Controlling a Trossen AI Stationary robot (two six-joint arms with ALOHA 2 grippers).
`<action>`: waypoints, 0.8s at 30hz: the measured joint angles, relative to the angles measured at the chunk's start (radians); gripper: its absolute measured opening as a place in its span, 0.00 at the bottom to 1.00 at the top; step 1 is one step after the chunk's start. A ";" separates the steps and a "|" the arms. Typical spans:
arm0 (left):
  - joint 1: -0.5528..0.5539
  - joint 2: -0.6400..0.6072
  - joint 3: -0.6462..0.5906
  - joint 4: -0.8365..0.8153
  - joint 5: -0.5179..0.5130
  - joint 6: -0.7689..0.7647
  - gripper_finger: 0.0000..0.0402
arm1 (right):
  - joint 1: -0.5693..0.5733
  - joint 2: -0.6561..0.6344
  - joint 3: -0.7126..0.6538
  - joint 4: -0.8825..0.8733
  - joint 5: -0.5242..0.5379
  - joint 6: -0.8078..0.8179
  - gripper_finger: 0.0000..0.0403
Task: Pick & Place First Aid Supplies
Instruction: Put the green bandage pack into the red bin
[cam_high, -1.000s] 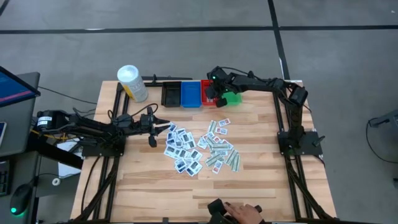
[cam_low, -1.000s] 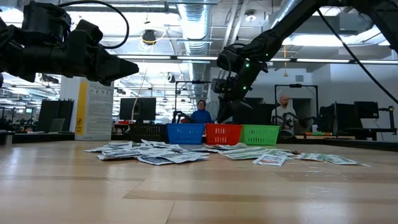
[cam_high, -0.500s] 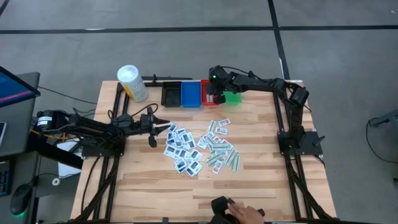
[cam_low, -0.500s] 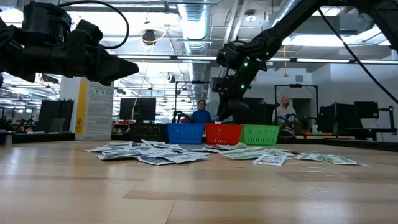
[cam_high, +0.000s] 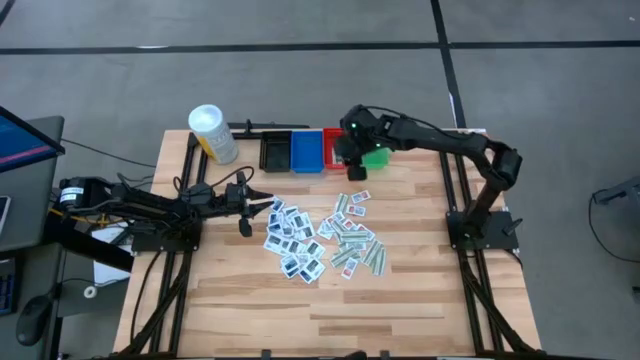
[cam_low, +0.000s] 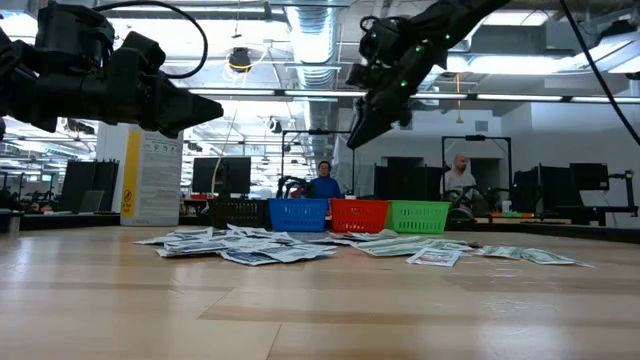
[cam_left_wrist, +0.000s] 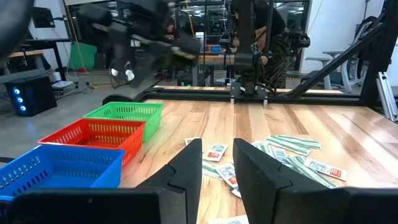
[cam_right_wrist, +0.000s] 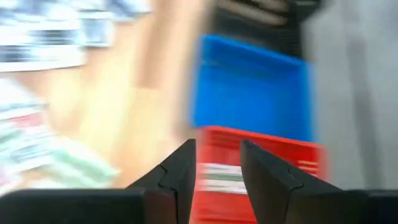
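The first aid supplies (cam_high: 322, 236) lie as a loose pile of small flat packets on the middle of the wooden table, also in the low view (cam_low: 300, 247). My right gripper (cam_high: 349, 143) hangs open, high above the red bin (cam_right_wrist: 261, 162), with nothing between its fingers. The wrist view is blurred. It shows a pale packet (cam_right_wrist: 217, 177) lying in that bin. My left gripper (cam_high: 262, 201) stands open and level at the pile's left edge, above the table, holding nothing (cam_left_wrist: 217, 163).
Black (cam_high: 275, 152), blue (cam_high: 307, 152), red (cam_high: 332, 148) and green (cam_high: 376, 157) bins stand in a row at the far edge. A white-capped yellow container (cam_high: 212, 133) sits at the far left. People stand in the room behind the table (cam_low: 323, 180).
My right gripper has gone up from just above the red and green bins and has rolled, so it now hangs well above them. A person's hand at the table's near edge has drawn out of view.
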 joint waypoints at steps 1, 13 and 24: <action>0.000 0.000 0.000 0.000 0.000 0.000 0.23 | 0.000 -0.002 0.000 -0.034 -0.041 0.000 0.29; 0.000 0.000 0.000 0.000 0.000 0.000 0.23 | 0.034 -0.001 -0.149 -0.045 -0.153 -0.024 0.29; 0.000 0.000 0.000 0.000 0.000 0.000 0.23 | 0.107 -0.001 -0.299 0.242 -0.054 -0.015 0.29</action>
